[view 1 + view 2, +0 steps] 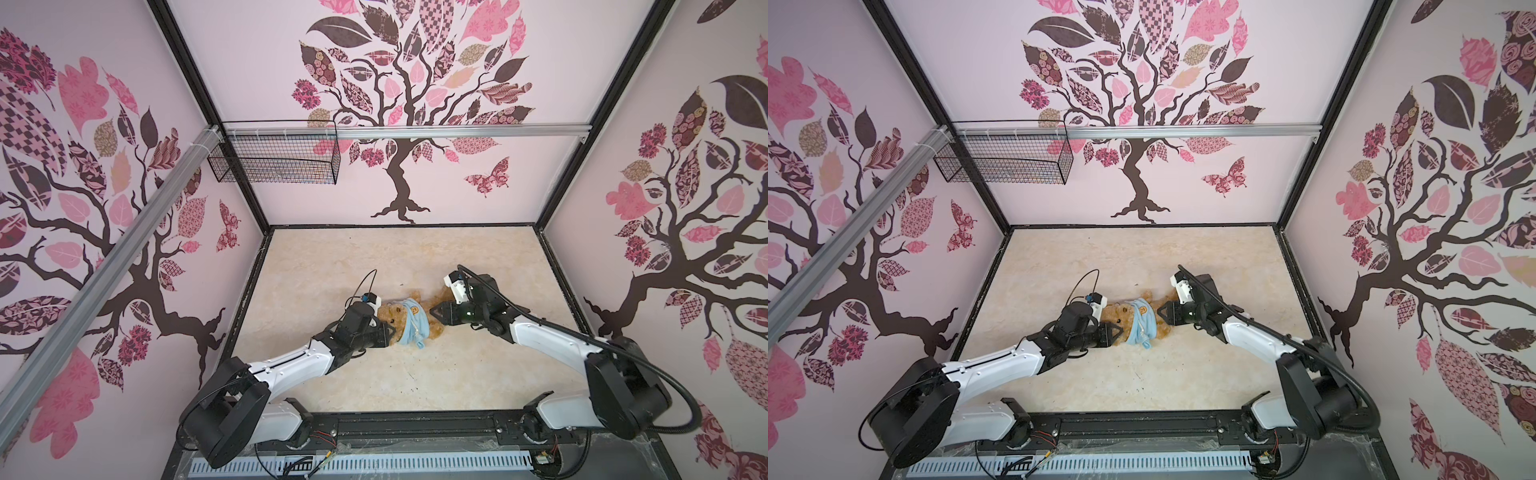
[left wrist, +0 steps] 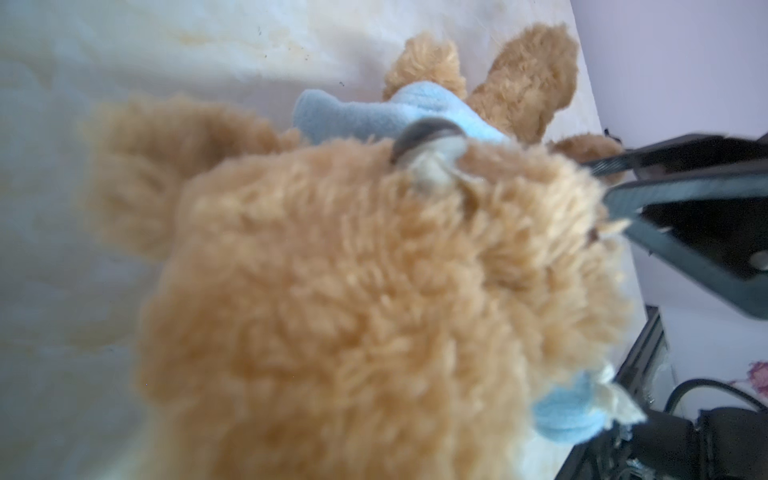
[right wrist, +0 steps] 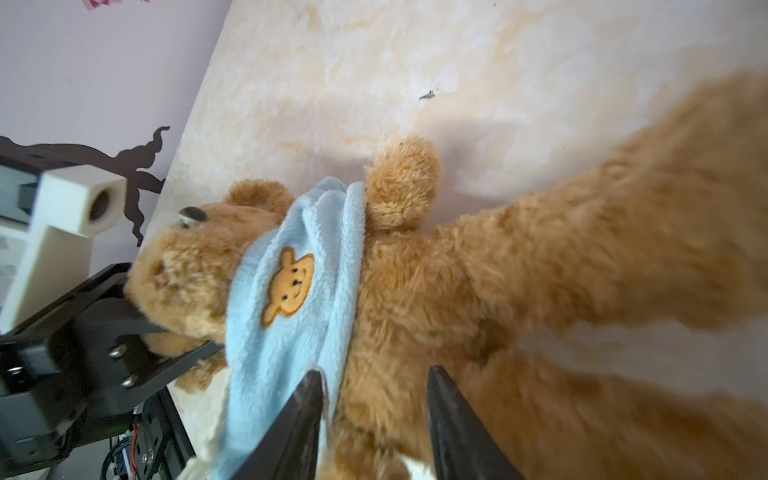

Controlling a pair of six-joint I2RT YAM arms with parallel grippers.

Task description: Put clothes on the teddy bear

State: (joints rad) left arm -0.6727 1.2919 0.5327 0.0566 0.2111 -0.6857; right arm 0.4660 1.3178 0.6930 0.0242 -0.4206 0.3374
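Black left gripper (image 1: 390, 332) sits pinched shut at the head of the golden-brown curly plush teddy bear (image 3: 415, 311), which lies on the cream marbled table (image 1: 415, 257). Its light blue fleece hoodie (image 3: 257, 353) is bunched round the chest with an arm bare, so sleeves and hem likely remain. At the hem the right gripper (image 3: 374, 374) stands part-open.

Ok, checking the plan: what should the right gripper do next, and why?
Probably shut the open right gripper on the hem of the light blue fleece hoodie and tug toward the legs: it sits bunched high on the golden-brown plush teddy bear, belly bare.
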